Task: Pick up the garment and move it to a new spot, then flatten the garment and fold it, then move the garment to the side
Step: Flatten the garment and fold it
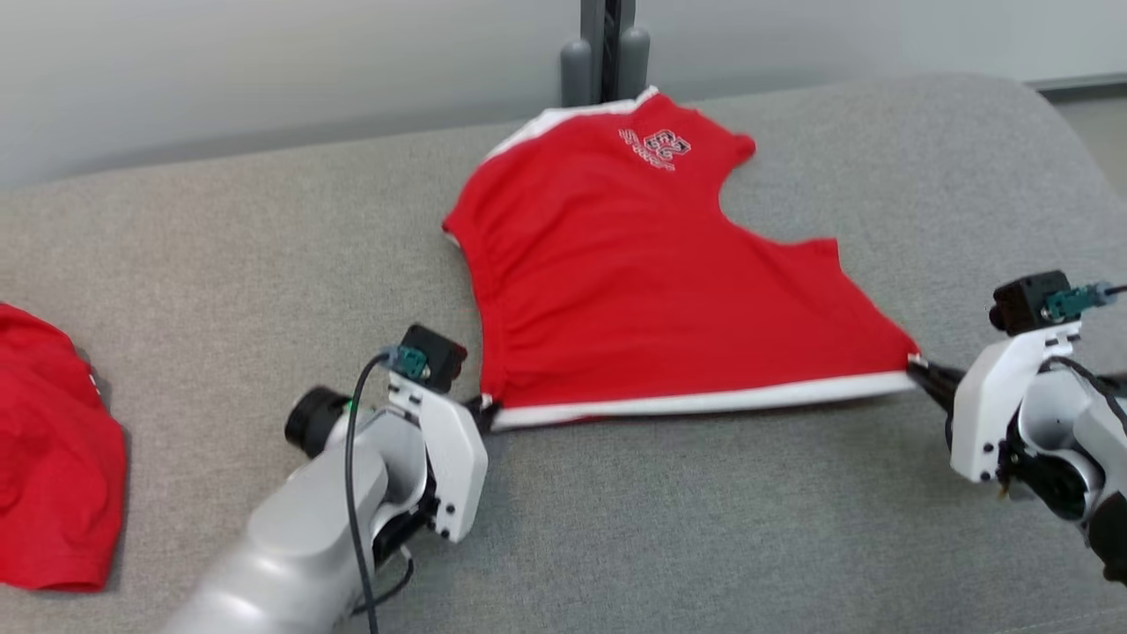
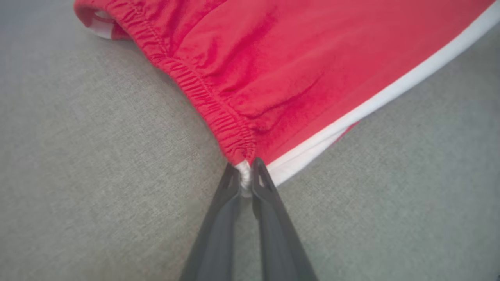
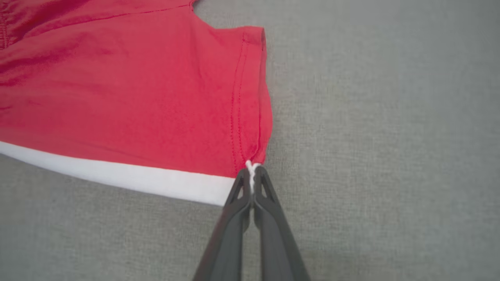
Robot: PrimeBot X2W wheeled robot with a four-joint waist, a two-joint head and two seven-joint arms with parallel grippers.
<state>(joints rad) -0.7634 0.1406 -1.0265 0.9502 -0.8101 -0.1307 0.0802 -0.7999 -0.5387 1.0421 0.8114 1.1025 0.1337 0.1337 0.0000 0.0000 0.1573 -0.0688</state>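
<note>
The garment (image 1: pixel 634 282) is a pair of red shorts with a white side stripe and a white logo, spread on the grey cushion. My left gripper (image 1: pixel 483 410) is shut on its near left corner, where the gathered waistband meets the stripe. In the left wrist view the left gripper (image 2: pixel 246 175) pinches white fabric of the garment (image 2: pixel 297 66). My right gripper (image 1: pixel 917 365) is shut on the near right corner at the leg hem. The right wrist view shows the right gripper (image 3: pixel 252 175) nipping the stripe's end on the garment (image 3: pixel 136 97). The stripe edge runs taut between both grippers.
Another red cloth (image 1: pixel 53 440) lies bunched at the left edge of the grey cushion (image 1: pixel 704 546). A dark post with grey fittings (image 1: pixel 606 53) stands behind the cushion's far edge. The cushion's right end curves down toward the floor (image 1: pixel 1096 123).
</note>
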